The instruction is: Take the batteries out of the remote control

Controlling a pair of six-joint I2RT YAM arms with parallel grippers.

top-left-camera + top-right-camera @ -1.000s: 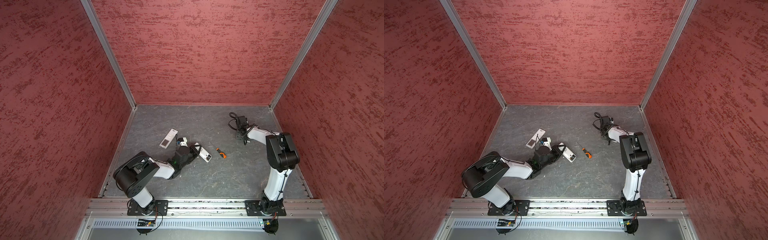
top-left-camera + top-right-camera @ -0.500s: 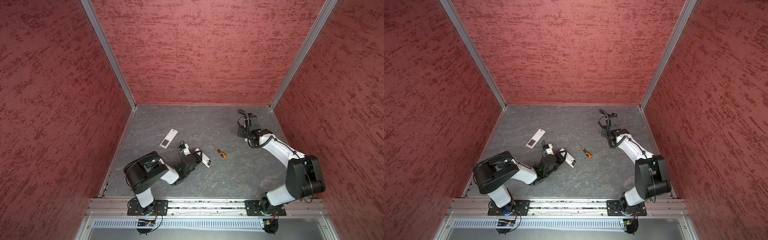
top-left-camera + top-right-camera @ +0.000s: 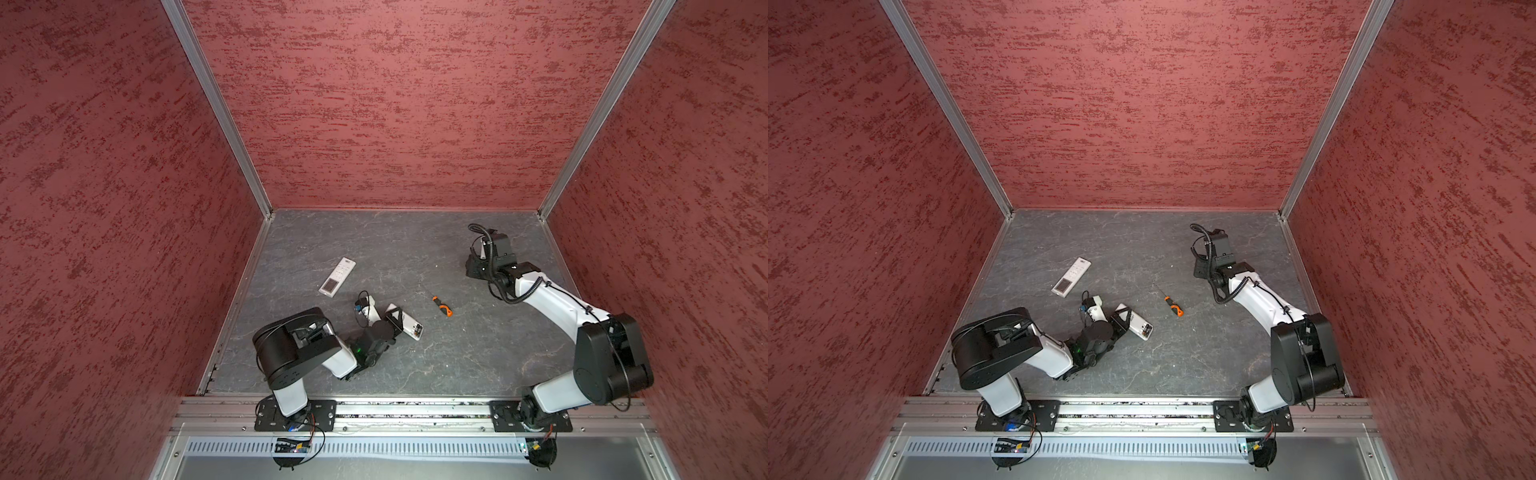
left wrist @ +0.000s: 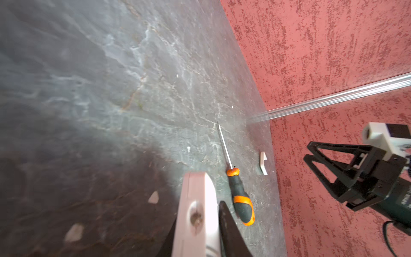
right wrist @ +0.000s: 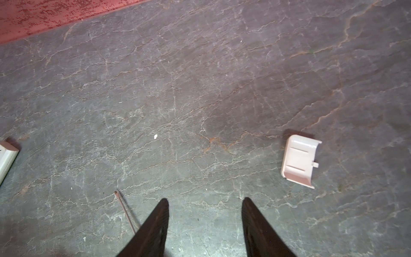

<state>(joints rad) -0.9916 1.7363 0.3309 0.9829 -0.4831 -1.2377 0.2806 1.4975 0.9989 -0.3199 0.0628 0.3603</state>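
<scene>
Remote (image 3: 409, 325): white, held off floor (image 3: 436, 374) by L gripper, lower centre in both top views. Held diagonally, back side up, bay open at its lower-right end.
Batteries (image 3: 1146, 331): dark w/ coppery specks, sitting in that open bay. Too small to count.
L gripper (image 3: 394, 319): on remote's upper-left half. L wrist view shows a black finger (image 4: 230, 231) tight against each side of the white body, so it looks clamped on the remote.
R gripper (image 5: 204, 198): upper right of floor in both top views. Fingers apart, nothing betw. them, over bare floor.
Screwdriver (image 3: 441, 305): orange/black handle, on floor right of remote and apart from it, betw. the two grippers. Shaft points to upper left.
Cover (image 5: 299, 161): small white plastic piece, on floor near R gripper, not touched. Seen in wrist views only.
2nd remote (image 3: 337, 277): white, buttons up, upper left of L gripper, well apart from it.
</scene>
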